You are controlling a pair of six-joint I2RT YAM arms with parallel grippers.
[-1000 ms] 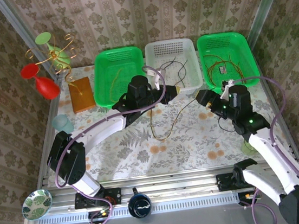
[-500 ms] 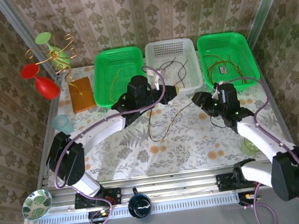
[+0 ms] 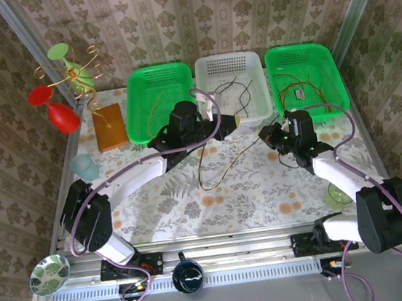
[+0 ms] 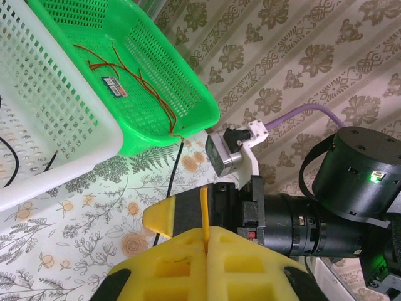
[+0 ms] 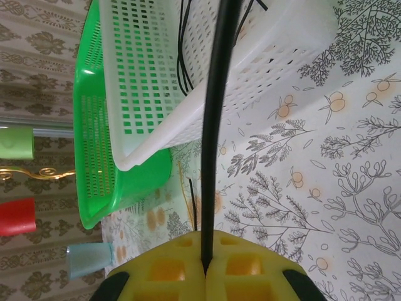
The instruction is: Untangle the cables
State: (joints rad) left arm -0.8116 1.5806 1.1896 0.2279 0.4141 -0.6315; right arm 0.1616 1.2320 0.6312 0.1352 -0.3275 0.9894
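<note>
— Left gripper [image 4: 205, 243]: what does it hold?
— It pinches a yellow cable [image 4: 203, 210], which loops down onto the table [image 3: 163, 199].
— And the right gripper [image 5: 205, 258]?
— Clamped on a black cable [image 5: 215, 94] running over the white basket [image 5: 144, 81], far end cut off at the frame edge. From above it is too thin to trace, perhaps crossing the yellow one. Red-orange cables [image 3: 310, 85] lie in the right green basket [image 3: 295, 48].
</note>
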